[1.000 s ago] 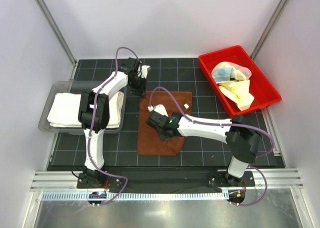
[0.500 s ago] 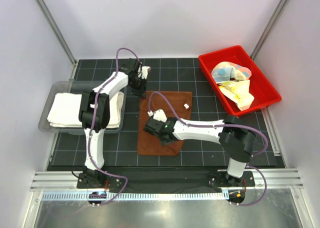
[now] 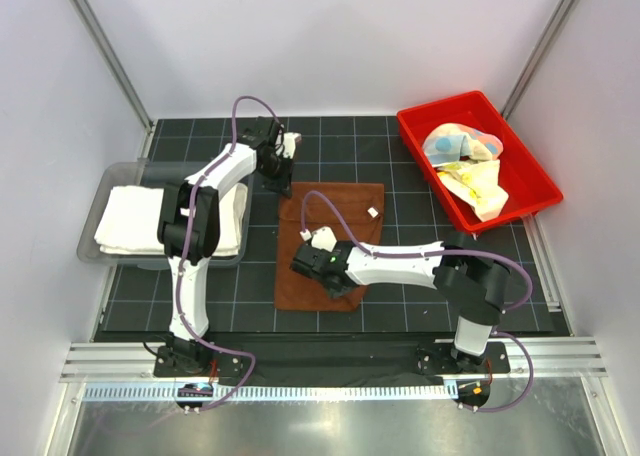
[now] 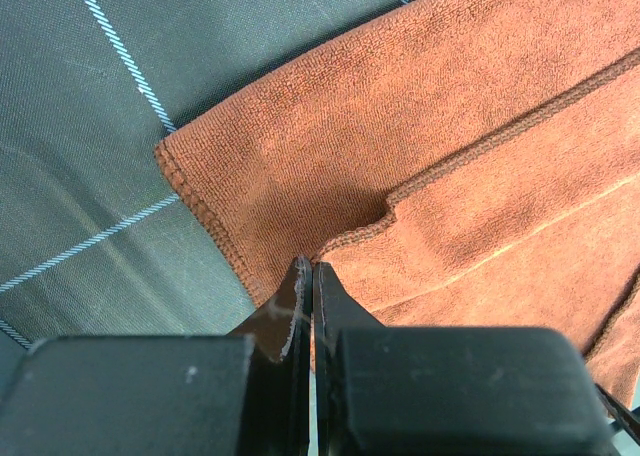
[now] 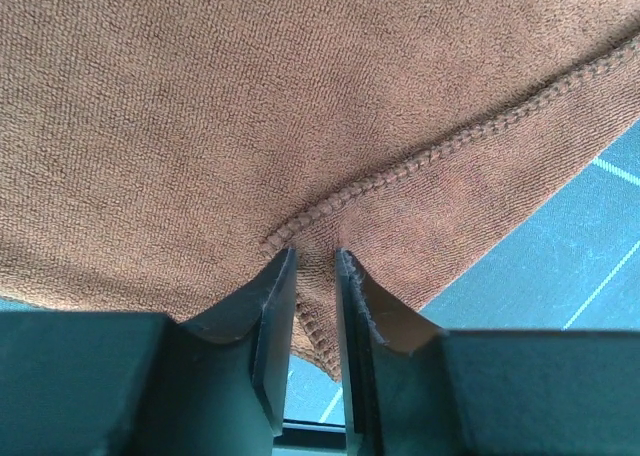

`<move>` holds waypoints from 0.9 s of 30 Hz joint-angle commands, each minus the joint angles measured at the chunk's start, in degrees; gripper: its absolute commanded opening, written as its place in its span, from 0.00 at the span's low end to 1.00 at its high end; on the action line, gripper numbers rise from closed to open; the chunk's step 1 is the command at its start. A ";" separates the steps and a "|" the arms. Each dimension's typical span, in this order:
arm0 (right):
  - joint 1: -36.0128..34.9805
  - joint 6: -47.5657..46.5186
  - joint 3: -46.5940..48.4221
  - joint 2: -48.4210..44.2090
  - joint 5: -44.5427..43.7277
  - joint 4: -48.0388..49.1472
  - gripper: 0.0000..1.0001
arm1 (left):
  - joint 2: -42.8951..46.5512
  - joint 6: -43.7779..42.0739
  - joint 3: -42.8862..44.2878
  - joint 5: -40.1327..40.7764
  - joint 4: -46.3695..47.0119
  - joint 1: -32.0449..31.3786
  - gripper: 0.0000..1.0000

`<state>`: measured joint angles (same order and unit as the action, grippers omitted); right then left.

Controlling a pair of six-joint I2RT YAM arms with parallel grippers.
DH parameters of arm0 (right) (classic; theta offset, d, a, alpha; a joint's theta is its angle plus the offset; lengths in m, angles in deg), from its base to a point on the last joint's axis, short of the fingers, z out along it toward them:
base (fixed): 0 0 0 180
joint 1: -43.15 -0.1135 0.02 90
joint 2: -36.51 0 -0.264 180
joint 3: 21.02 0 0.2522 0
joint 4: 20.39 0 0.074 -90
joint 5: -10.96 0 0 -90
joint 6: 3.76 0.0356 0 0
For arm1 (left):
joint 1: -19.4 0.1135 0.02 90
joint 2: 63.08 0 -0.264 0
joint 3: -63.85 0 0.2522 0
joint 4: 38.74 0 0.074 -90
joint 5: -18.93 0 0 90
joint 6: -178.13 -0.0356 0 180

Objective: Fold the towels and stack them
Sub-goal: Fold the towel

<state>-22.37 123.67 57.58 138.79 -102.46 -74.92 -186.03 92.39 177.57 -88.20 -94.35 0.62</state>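
Observation:
A brown towel (image 3: 330,226) lies partly folded on the black mat (image 3: 420,286). My left gripper (image 3: 281,186) is at its far left corner, shut with the upper layer's hem (image 4: 400,191) pinched at the tips (image 4: 312,266). My right gripper (image 3: 340,281) is over the towel's near part. Its jaws (image 5: 315,254) stand narrowly apart with a puckered bit of the towel's hem (image 5: 400,171) between them. A cream-white towel (image 3: 130,221) lies folded in a clear tray. A pastel towel (image 3: 455,141) and a yellow one (image 3: 470,184) sit crumpled in a red bin.
The clear tray (image 3: 110,176) stands at the mat's left edge, beside the left arm. The red bin (image 3: 420,141) stands at the back right. White walls with metal posts enclose the mat, and a metal rail runs along the near edge.
My right gripper has slid from the towel's middle toward its near edge, and its jaws have narrowed. The left arm has stayed put.

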 commanded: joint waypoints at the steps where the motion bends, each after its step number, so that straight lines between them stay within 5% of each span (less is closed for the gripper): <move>1: -0.31 1.42 -0.50 -0.41 -1.72 1.13 0.27 | 0.26 -0.30 0.94 -0.54 -0.52 0.15 0.00; 9: -0.31 2.73 -1.65 -1.20 -2.59 0.96 0.01 | 0.88 -0.47 0.23 0.16 -0.52 0.07 0.00; 20: -0.31 7.48 -5.33 -12.09 -8.39 -4.13 0.01 | 0.52 -0.38 0.15 1.13 -0.61 0.15 0.00; 27: -0.23 18.37 -14.64 -18.85 -10.95 -6.95 0.01 | 0.96 -0.47 -0.03 1.57 -0.69 0.15 0.00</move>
<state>-22.37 134.75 46.37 123.43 -110.02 -79.47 -186.03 92.23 177.55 -87.04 -94.46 0.62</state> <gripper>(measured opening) 0.036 0.012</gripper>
